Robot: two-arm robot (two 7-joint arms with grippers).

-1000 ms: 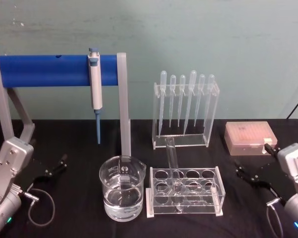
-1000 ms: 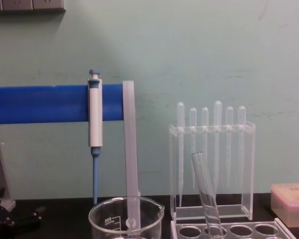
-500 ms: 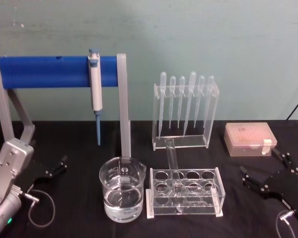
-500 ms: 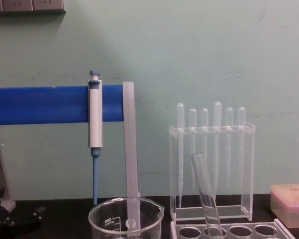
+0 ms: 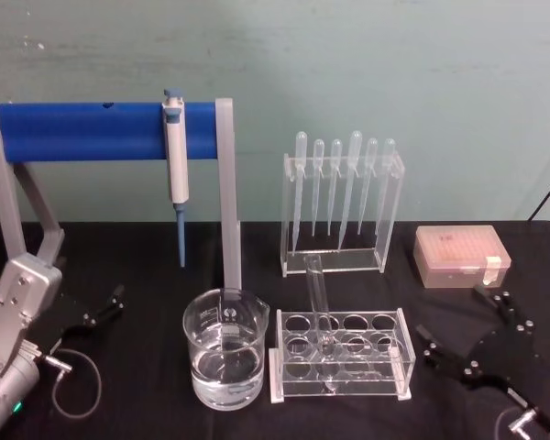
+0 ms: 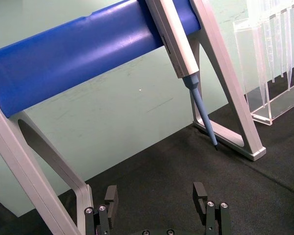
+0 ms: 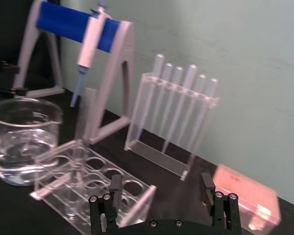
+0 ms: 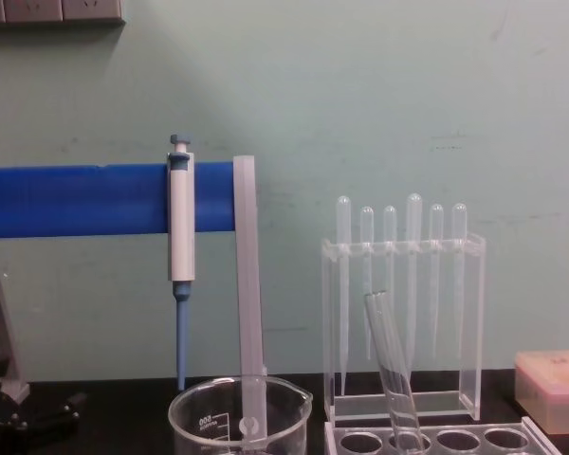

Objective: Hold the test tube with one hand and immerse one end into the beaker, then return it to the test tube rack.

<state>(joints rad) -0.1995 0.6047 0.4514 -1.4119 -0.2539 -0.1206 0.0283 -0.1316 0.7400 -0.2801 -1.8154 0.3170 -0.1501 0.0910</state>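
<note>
Tube (image 5: 319, 298) leans in the rack (image 5: 348, 390) beside the beaker (image 5: 225, 353): light, slick, breakable glass, so the spread right gripper (image 7: 161, 178) should probably pinch gently under the rim, while the left gripper (image 6: 155, 188) idles spread near the table's left edge.

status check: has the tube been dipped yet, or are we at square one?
Done: nothing visible. The clear glass test tube leans in the clear acrylic rack, ungripped; the wide glass beaker of clear liquid stands left of it. In hand: the right black claw is open, raised beside the rack's right end. The left claw sits open by the blue stand. Left: grasp, dip, return.
</note>
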